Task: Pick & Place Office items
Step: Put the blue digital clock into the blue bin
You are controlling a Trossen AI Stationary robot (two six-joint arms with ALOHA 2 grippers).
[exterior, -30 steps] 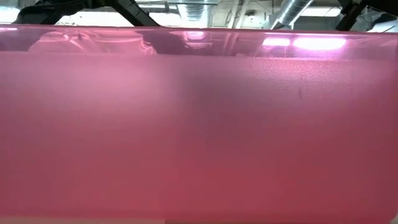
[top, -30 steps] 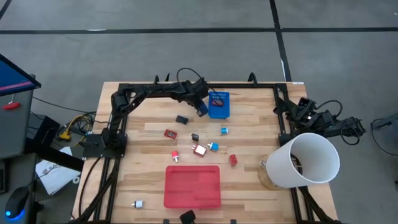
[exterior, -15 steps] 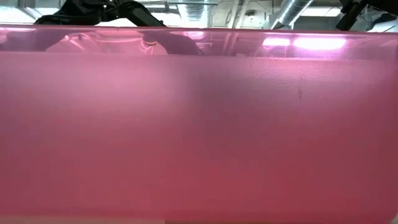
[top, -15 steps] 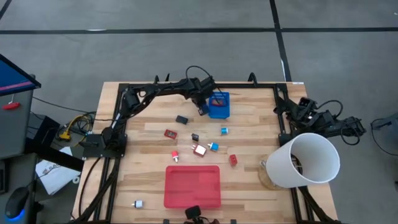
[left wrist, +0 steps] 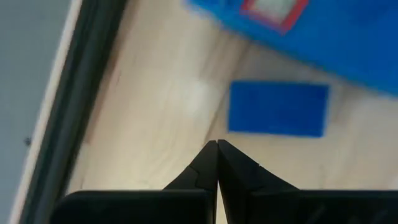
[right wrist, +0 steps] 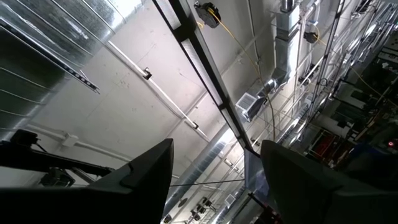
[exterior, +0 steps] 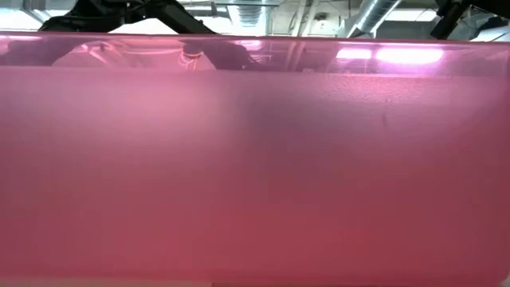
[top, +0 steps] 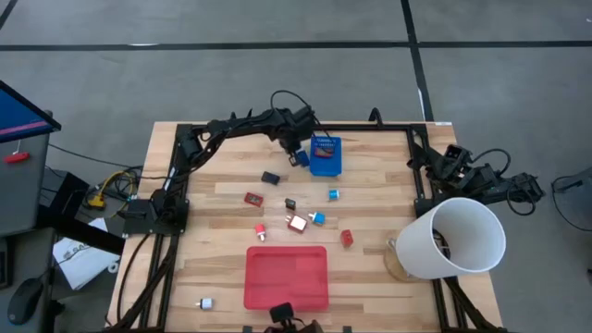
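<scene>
The left gripper [top: 294, 148] hovers near the far edge of the table [top: 222, 199], just beside the blue bin [top: 326, 155], with bare wood open toward the left edge. Its fingers [left wrist: 214, 163] are pressed together with nothing between them. A blue block [left wrist: 278, 109] lies on the wood just beyond the fingertips, apart from them and beside the bin's wall; only the left wrist view shows this gap.

The other office items [top: 296, 220] lie scattered mid-table, between the bin and the red tray [top: 286, 276] at the near edge. The low view is filled by the tray's wall.

The right gripper [right wrist: 214, 180] is folded at the far right corner, fingers spread wide, pointing at the ceiling.
</scene>
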